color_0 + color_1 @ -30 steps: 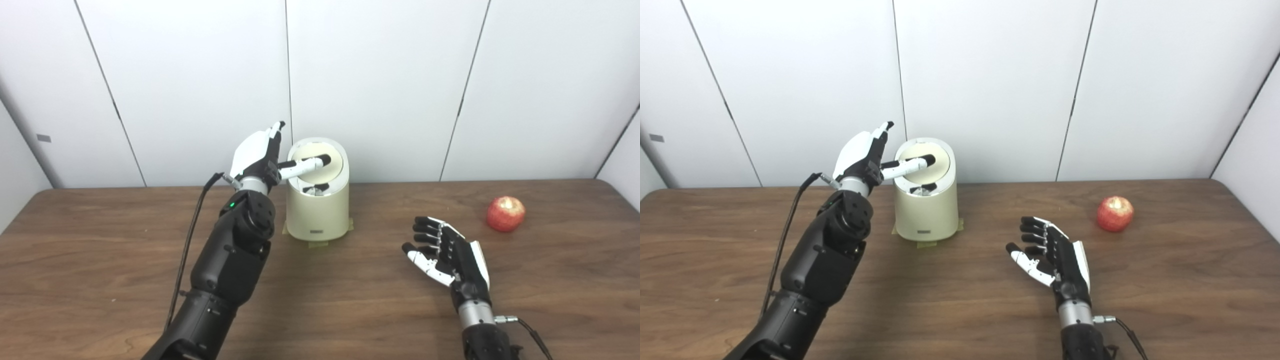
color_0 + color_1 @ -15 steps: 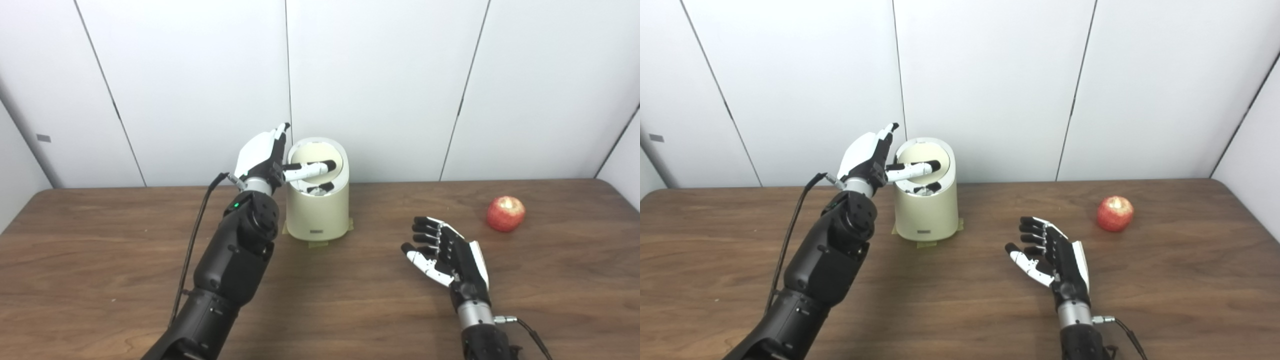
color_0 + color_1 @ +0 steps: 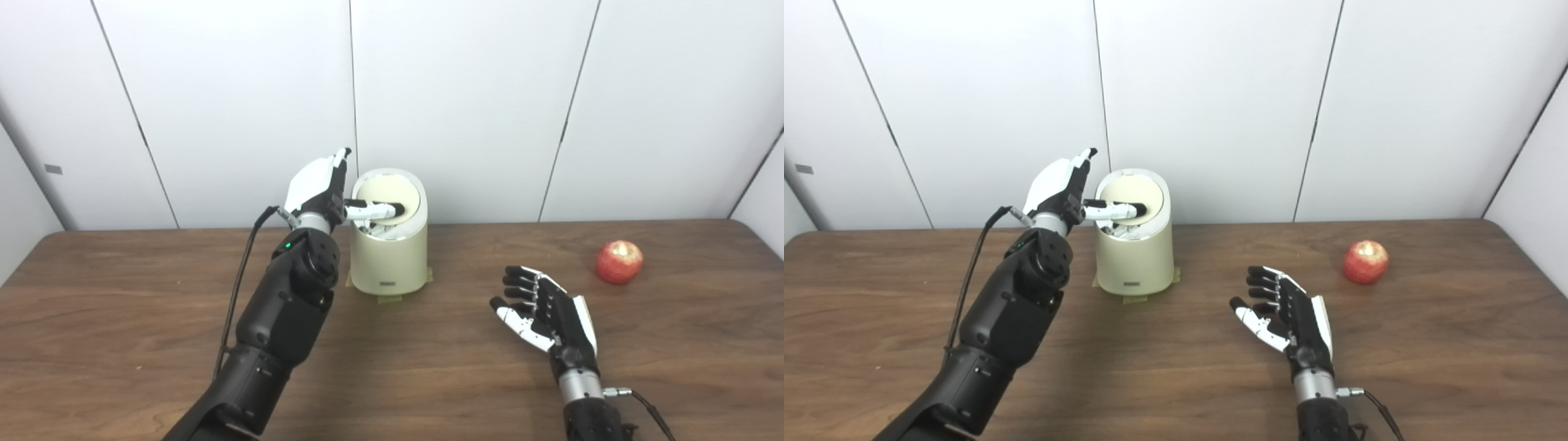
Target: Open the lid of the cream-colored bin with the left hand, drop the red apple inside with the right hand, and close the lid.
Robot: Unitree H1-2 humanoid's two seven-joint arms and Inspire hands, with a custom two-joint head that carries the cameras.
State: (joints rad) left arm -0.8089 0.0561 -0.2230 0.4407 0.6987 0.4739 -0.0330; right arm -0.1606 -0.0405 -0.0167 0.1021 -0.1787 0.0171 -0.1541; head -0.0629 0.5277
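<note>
The cream-colored bin (image 3: 389, 257) stands at the back middle of the table, on a patch of tape. Its round lid (image 3: 395, 191) is tilted, sitting shut in its rim. My left hand (image 3: 318, 190) is at the bin's left rim. Its thumb lies across the top of the lid and one finger points up. The red apple (image 3: 619, 261) lies alone at the far right. My right hand (image 3: 545, 309) hovers part open, palm facing left with its fingers apart, left of and nearer than the apple, holding nothing.
The brown wooden table (image 3: 122, 318) runs the full width, backed by a white panelled wall. A black cable (image 3: 236, 306) hangs along the left forearm. Another cable comes off the right wrist near the bottom edge.
The left thumb has come down lower onto the lid and the fingers have stayed open. The right hand and the apple have barely moved.
</note>
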